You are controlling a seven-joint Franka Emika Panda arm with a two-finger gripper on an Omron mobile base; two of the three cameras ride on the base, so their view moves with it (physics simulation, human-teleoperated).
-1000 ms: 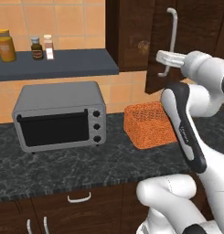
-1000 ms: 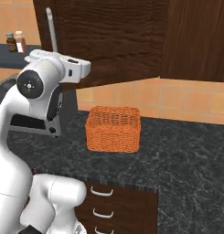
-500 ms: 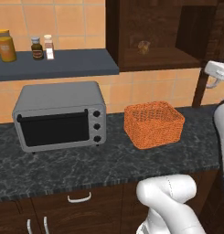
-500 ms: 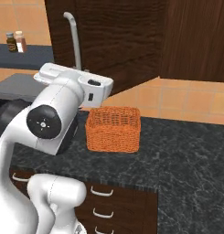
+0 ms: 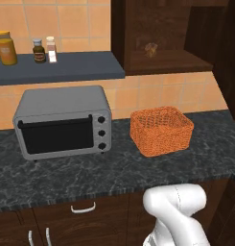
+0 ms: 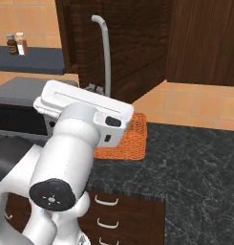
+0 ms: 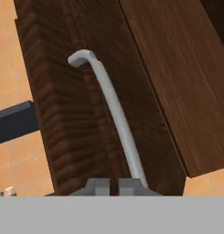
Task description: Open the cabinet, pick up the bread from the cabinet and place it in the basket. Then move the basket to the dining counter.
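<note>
Black marbled desk (image 5: pixel 66 175) carries basket (image 5: pixel 161 130) beside toaster oven (image 5: pixel 64 121); cabinet (image 5: pixel 171 33) open, bread (image 5: pixel 150 48) inside; hand (image 7: pixel 113 185) empty beside door handle (image 7: pixel 114 109).

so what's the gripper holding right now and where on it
The gripper is empty beside the cabinet's handle, with its fingers nearly closed beside the lower end of the silver bar, the door swung open.
</note>
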